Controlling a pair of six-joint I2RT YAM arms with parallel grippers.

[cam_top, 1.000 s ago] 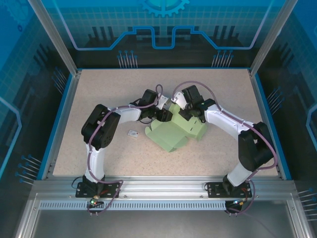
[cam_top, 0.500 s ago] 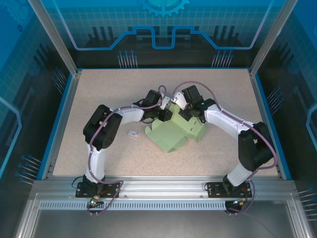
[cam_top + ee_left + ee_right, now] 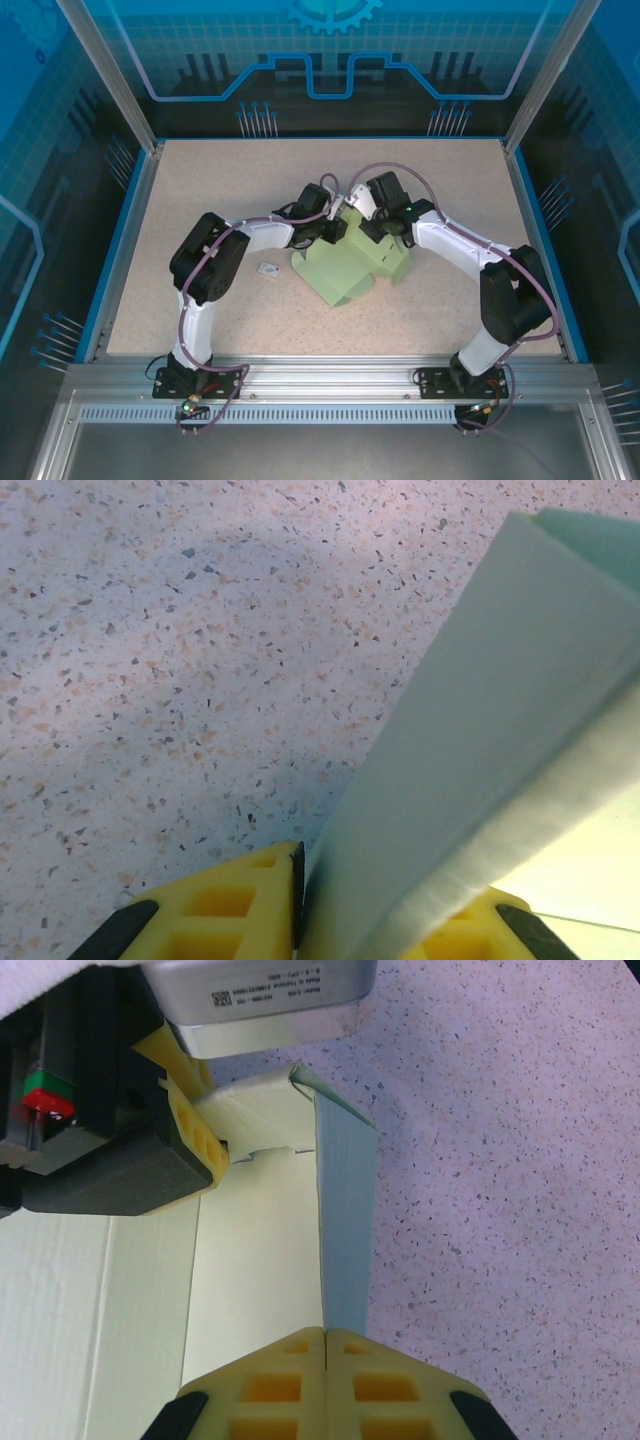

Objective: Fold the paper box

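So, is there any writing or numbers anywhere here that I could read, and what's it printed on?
Label on the grey casing: a square code and lines of tiny print, upside down, too small to read.
The paper box: no print visible.

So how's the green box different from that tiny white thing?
The paper box is pale green, the tiny thing white. The paper box is much bigger than the tiny thing. The right gripper pinches the paper box; the tiny thing lies untouched. Both sit on the table.
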